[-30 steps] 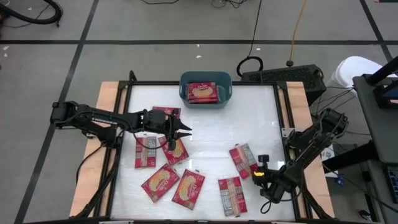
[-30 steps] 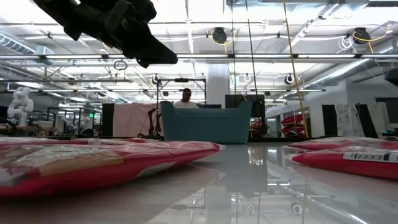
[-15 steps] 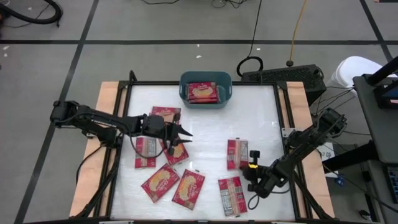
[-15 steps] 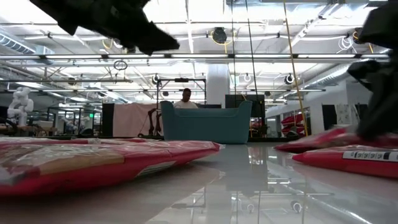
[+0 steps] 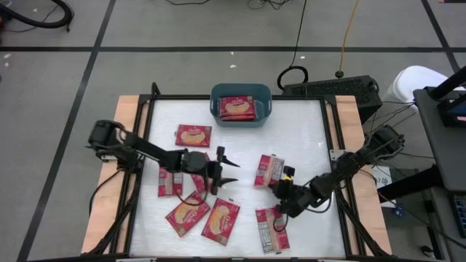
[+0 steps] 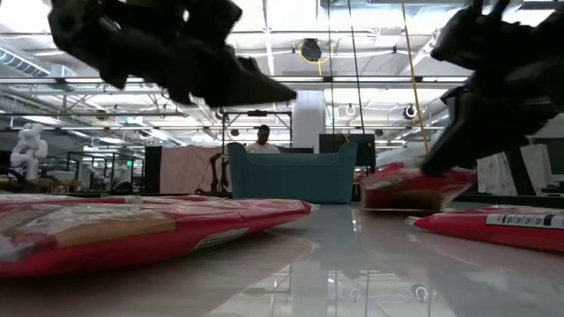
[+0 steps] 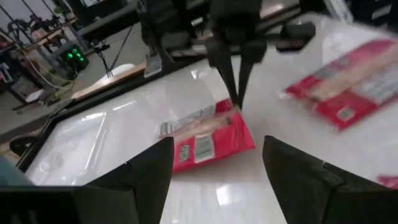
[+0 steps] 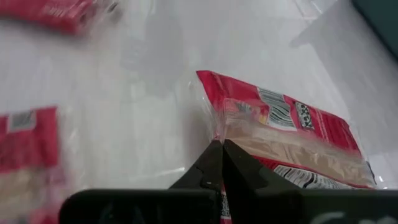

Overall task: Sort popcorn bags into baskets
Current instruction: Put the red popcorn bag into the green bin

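Observation:
Several red popcorn bags lie flat on the white table: one (image 5: 193,135) at the far left and others (image 5: 188,213) (image 5: 220,220) (image 5: 269,227) along the near side. The teal basket (image 5: 240,93) stands at the far edge with bags inside. My right gripper (image 5: 282,182) is shut at the right end of a bag (image 5: 268,169) in mid table. My left gripper (image 5: 226,169) hovers open above the table, just left of that bag, with nothing between its fingers (image 7: 158,168). My right gripper pinches the popcorn bag's flat sealed edge (image 8: 214,127) at one short end between its two fingertips (image 7: 236,93). The fingers point steeply down, coming from the table's right. The held end (image 6: 432,176) is raised and the other end (image 6: 374,201) is low, at the table.
A bag (image 5: 171,182) and another (image 5: 202,182) lie under my left arm. A black frame (image 5: 326,131) borders the table. Free white surface lies between the basket and the mid-table bags. Far behind the basket, a person (image 6: 264,136) is in the room.
My right gripper has moved toward the table's left and far edges, and the popcorn bag has slid and turned along with it, one end now raised. My left gripper has moved toward the near edge and right, and its fingers have opened wider.

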Motion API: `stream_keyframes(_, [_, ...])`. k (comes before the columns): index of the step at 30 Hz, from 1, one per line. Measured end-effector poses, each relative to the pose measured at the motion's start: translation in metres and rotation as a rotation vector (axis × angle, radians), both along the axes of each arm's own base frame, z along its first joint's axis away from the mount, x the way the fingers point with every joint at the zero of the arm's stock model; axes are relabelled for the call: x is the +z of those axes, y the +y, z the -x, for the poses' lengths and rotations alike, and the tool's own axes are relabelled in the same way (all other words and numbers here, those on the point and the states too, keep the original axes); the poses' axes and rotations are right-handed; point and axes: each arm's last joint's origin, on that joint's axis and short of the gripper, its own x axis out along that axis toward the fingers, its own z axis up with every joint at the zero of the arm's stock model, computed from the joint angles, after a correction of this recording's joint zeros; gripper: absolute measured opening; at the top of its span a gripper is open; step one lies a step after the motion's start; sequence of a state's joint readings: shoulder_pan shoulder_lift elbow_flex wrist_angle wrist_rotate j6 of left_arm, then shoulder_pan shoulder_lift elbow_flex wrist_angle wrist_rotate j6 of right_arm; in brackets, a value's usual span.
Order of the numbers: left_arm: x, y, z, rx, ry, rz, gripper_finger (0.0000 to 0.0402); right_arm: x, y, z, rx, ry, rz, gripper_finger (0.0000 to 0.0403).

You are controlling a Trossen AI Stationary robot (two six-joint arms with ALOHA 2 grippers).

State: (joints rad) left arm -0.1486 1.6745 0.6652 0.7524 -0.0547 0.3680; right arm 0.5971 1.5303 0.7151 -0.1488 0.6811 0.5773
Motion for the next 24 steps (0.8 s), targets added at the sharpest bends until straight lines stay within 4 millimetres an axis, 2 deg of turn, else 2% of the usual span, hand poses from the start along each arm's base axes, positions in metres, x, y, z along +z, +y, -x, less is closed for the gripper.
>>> stream_keyframes(8, [-0.035, -0.008, -0.028, -0.048, 0.059, -0.134, 0.0238, 0.017, -0.015, -0.008, -0.050, -0.081, -0.046, 0.0000])
stream_keyframes(18, [-0.044, -0.007, -0.072, 0.083, 0.034, -0.189, 0.0260, 0.043, -0.030, -0.010, -0.068, -0.169, -0.095, 0.0000])
stream_keyframes(21, [-0.042, -0.002, -0.081, 0.112, 0.021, -0.147, 0.0243, 0.048, -0.033, -0.009, -0.066, -0.182, -0.096, 0.0000])
stream_keyframes(24, [-0.039, 0.005, -0.084, 0.136, 0.020, -0.122, 0.0192, 0.052, -0.034, -0.008, -0.064, -0.196, -0.096, 0.0000])
